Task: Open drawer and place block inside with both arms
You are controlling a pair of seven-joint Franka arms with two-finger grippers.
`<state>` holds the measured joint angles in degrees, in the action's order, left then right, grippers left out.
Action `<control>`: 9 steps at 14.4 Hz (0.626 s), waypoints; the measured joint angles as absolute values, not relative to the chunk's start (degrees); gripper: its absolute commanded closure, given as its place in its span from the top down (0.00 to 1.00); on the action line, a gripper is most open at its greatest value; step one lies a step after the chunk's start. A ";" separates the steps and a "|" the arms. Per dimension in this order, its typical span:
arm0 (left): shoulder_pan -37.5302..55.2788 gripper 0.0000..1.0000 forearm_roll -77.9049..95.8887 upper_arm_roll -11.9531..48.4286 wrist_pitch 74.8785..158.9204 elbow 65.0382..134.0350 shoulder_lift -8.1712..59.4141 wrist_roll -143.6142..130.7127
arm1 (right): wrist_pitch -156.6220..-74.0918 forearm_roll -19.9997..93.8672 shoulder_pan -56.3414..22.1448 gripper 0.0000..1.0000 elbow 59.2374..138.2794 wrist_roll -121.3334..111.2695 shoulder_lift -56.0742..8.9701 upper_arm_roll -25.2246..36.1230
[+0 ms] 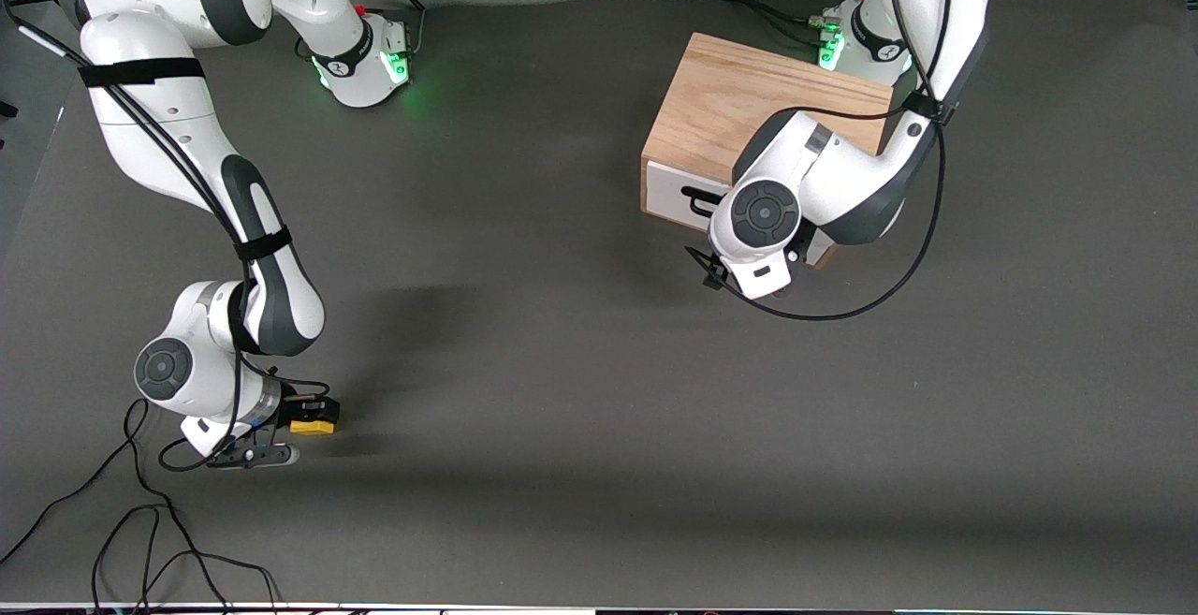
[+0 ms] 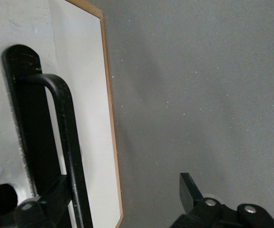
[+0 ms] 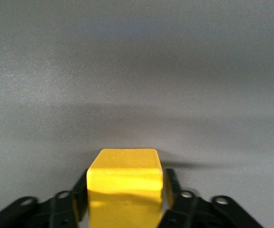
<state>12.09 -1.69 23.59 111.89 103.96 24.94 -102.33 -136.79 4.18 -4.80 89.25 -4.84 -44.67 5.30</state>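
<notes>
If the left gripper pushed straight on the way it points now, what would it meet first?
Probably the table: the left gripper points down along the drawer's white front, one finger at the black handle, the other finger past the panel's edge.

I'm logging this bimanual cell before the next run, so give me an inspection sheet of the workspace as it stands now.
Surface: dark grey table, matte, shadows only.
Drawer: shut, white front flush in the wooden cabinet; black handle toward the left arm's end.
Block: yellow block between the right gripper's fingers, toward the right arm's end, nearer the front camera than the cabinet.
Clutter: nothing seen.
Grippers: left gripper open at the drawer front, one finger clear of the handle; right gripper closing on the block, low at the table.
Cables: loose black cables on the table near the right gripper; a cable loop hangs from the left arm.
Surroundings: green-lit bases; nothing else seen.
</notes>
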 measured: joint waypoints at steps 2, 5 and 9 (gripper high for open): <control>12.14 1.00 -2.64 23.68 111.94 102.76 25.48 -102.46 | -136.95 4.21 -4.80 0.19 89.25 -4.84 -44.67 5.30; 12.39 1.00 -3.75 23.72 112.02 99.65 27.56 -102.49 | -137.03 4.21 -4.80 0.00 89.16 -4.84 -44.65 5.30; 13.02 1.00 -5.09 23.75 111.12 96.44 29.96 -102.50 | -136.29 4.21 -4.82 0.00 88.58 -4.84 -43.69 5.30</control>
<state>13.02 -5.09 23.75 111.12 96.44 29.96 -102.50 -136.29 4.21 -4.82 88.58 -4.84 -43.69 5.30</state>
